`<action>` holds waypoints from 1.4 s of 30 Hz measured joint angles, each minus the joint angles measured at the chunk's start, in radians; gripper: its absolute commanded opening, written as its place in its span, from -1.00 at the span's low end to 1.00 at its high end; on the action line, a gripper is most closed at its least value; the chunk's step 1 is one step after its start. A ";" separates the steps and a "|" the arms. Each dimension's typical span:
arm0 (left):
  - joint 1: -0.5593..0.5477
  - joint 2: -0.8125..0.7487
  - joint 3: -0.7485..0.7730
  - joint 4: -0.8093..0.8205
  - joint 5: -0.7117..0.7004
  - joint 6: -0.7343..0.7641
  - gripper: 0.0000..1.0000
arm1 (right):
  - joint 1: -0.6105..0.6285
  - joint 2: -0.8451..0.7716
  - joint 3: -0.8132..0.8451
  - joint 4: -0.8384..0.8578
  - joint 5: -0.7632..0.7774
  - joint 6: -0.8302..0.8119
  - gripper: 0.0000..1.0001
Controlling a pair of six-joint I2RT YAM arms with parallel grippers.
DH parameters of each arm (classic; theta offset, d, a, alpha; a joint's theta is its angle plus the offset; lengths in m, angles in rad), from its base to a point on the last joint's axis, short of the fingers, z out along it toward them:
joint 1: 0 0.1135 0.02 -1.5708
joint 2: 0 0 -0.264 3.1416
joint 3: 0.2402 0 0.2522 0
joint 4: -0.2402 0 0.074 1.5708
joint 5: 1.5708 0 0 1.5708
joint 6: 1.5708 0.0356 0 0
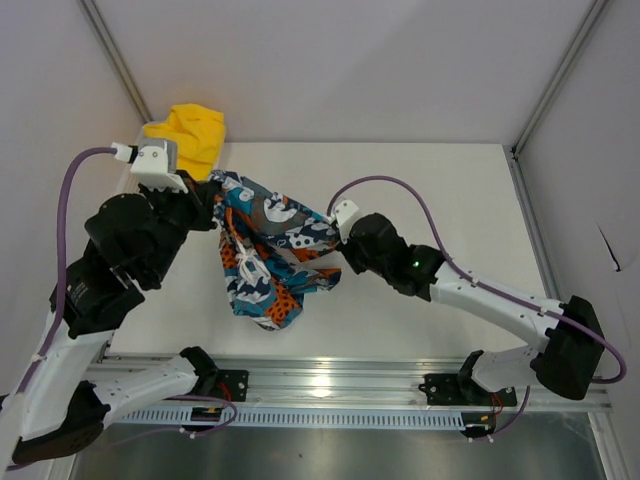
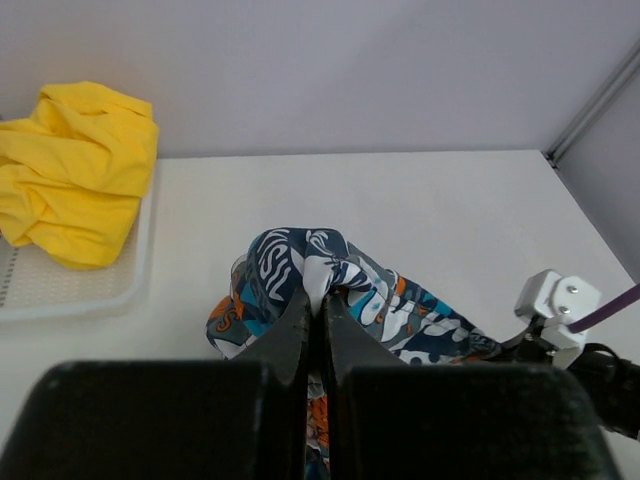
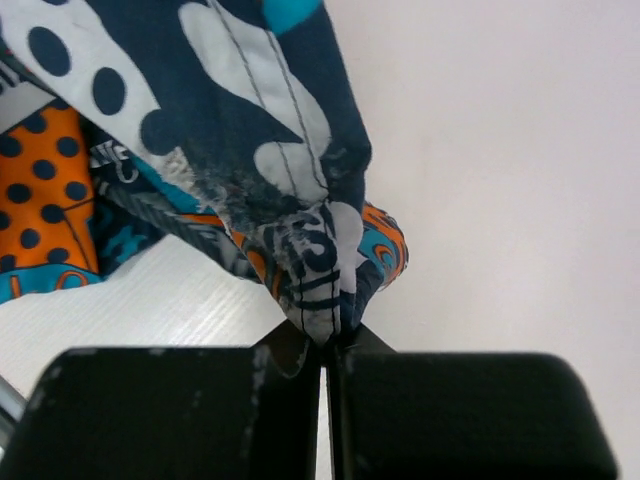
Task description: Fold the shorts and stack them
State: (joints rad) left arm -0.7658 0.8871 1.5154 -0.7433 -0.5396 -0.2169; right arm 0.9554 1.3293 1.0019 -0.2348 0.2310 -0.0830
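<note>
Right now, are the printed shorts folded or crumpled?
Crumpled: the printed shorts are bunched, pinched by the left gripper and the right gripper.

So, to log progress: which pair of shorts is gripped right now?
The blue-and-orange printed pair, pinched by both the left gripper and the right gripper. The plain yellow pair lies bunched in the white basket, untouched.

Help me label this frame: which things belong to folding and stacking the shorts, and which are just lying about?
In the job: printed shorts, pinched by the left end effector and the right end effector; yellow shorts.
Lying about: white mesh basket under the yellow pair; table.
</note>
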 measured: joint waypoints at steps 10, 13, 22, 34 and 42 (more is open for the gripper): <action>0.306 0.159 0.186 0.015 0.214 0.006 -1.00 | -0.235 -0.161 0.151 -0.308 -0.087 -0.041 -1.00; 0.363 0.226 0.230 0.020 0.345 -0.011 -1.00 | -0.337 -0.266 0.152 -0.307 -0.152 -0.029 -1.00; 0.465 0.318 0.348 0.025 0.708 -0.047 -1.00 | -0.457 -0.326 0.404 -0.412 -0.438 -0.036 -1.00; 0.466 0.042 0.381 0.033 0.789 -0.071 -1.00 | -0.457 -0.430 0.648 -0.531 -0.672 0.042 -1.00; 0.466 0.028 0.723 -0.058 0.880 -0.098 -1.00 | -0.454 -0.444 0.761 -0.538 -0.868 0.133 -1.00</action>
State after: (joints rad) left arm -0.2996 0.9150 2.2383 -0.8013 0.3408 -0.3149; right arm 0.5011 0.8856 1.7634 -0.7727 -0.6369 0.0502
